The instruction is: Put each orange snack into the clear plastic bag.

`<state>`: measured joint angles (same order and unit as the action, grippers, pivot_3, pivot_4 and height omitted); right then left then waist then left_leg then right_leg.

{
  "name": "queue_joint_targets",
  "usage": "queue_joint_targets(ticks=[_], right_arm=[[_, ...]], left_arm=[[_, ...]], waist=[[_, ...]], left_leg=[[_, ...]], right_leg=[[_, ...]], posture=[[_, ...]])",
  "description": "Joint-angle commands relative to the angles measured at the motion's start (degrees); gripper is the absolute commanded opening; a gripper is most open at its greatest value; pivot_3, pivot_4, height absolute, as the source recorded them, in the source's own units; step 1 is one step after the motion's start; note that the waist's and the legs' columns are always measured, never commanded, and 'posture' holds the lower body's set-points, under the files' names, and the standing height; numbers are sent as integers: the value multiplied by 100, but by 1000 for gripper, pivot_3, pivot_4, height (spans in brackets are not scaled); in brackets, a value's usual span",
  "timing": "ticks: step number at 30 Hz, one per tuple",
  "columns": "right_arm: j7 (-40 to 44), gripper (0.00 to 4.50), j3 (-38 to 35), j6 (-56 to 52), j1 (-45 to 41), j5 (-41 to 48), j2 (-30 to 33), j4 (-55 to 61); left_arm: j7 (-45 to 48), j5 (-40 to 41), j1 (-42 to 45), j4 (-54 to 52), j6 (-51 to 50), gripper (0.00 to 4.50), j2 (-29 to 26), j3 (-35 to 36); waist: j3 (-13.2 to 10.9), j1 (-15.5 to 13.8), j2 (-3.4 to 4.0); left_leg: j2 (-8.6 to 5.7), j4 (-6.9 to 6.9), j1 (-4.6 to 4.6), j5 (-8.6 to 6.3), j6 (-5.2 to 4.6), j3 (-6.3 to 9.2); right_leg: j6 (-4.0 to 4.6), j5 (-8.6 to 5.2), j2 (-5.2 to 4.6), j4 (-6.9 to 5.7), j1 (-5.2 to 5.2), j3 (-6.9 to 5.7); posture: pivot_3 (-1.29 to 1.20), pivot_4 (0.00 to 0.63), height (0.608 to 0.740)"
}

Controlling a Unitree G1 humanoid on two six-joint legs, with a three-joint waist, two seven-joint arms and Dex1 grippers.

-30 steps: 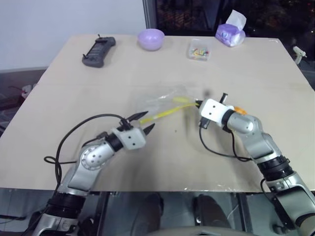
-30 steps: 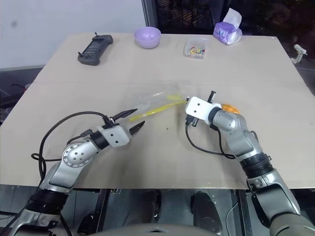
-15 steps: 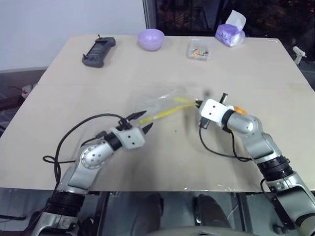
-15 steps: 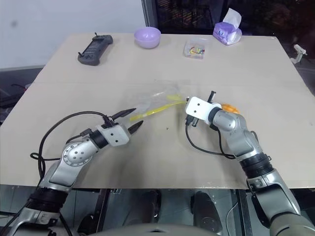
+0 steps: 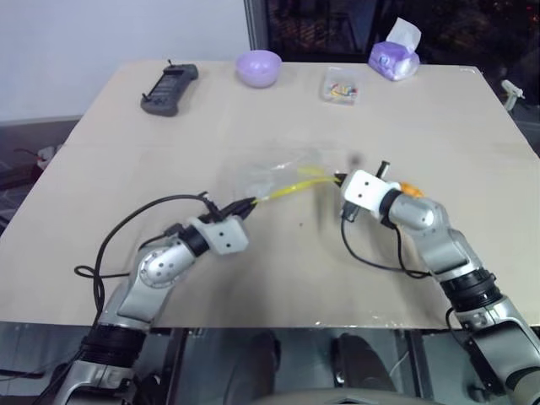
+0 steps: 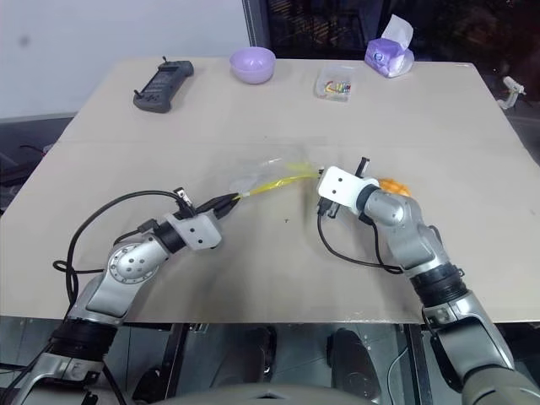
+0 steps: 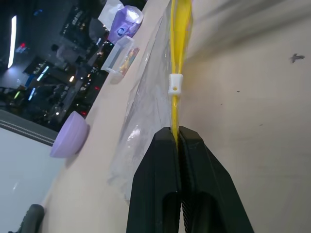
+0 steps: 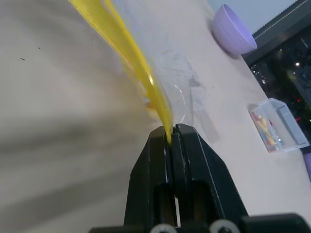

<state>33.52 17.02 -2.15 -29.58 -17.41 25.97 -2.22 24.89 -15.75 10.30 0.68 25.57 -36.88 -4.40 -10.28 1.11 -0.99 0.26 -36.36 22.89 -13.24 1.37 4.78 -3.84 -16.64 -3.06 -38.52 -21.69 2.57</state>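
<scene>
A clear plastic bag [image 5: 274,175] hangs stretched above the table [image 5: 169,152] by its yellow zip strip, with nothing visible inside. The left gripper [image 7: 178,137] pinches one end, the right gripper [image 8: 170,130] the other. An orange snack [image 5: 408,189] sits behind the right wrist.

My two head cameras look forward and down over the whole bench [image 5: 472,135]. Each wrist camera sits close behind its hand, low over the bench. All share the bag's yellow zip strip [image 7: 180,29].
</scene>
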Motion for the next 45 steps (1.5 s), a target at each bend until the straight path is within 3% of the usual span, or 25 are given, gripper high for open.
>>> queue_joint_targets(ticks=[1,4,6,10,16,17,18,23,39,45], right_arm=[[97,834,-109,100,25,178,14,321],[602,2346,-197,-355,234,519,189,558],[953,2881,-366,-669,358,894,335,783],[1321,2881,-806,-1388,426,1808,381,1380],[1147,2881,-920,-2441,185,2942,-421,2071],[1067,2366,-852,-2523,169,3006,-581,2094],[991,2235,-798,-2584,167,3045,-721,2094],[709,23,-647,-2670,233,3152,-1239,1787],[-115,23,-1028,-2656,-122,3176,-1565,762],[-451,23,-554,-2167,-325,2356,-1387,361]], left_arm=[[-106,-41,98,-59,153,0,-12,69],[-127,-37,140,-17,133,0,11,57],[-130,-39,171,17,132,0,26,43],[-120,-29,236,96,158,0,42,19],[-74,9,333,164,188,0,85,-44],[-67,16,348,176,194,0,96,-58],[-61,21,359,184,199,0,107,-65],[-36,70,379,141,168,0,167,-55],[8,91,397,90,236,0,221,-62],[101,131,440,49,314,0,280,-172]], waist=[[0,0,0],[0,1,0],[0,-20,0],[0,-4,0],[0,77,0],[0,91,0],[0,97,0],[0,107,1],[-1,122,2],[-1,122,2]], left_leg=[[0,0,0,0,0,0],[-1,-4,-1,0,0,-1],[0,-4,-1,0,0,2],[-1,-9,1,0,0,1],[6,-10,-9,0,0,8],[6,-10,-9,0,0,9],[5,-10,-9,0,0,8],[0,-14,-7,0,0,8],[1,-14,-7,0,0,8],[1,-14,-7,0,0,8]], right_leg=[[0,0,0,0,0,0],[0,0,0,-5,0,1],[0,0,0,-6,1,-1],[0,0,-1,-7,2,0],[0,-1,8,-30,1,-3],[0,-1,8,-31,1,-4],[0,-1,7,-31,2,-3],[0,0,4,-31,1,-3],[0,0,5,-33,-1,-2],[0,0,5,-33,-1,-2]], posture=[[0,150,740],[0,150,740],[0,150,740],[0,150,740],[0,150,740],[0,150,740],[0,150,740],[0,150,740],[0,150,740],[0,150,740]])
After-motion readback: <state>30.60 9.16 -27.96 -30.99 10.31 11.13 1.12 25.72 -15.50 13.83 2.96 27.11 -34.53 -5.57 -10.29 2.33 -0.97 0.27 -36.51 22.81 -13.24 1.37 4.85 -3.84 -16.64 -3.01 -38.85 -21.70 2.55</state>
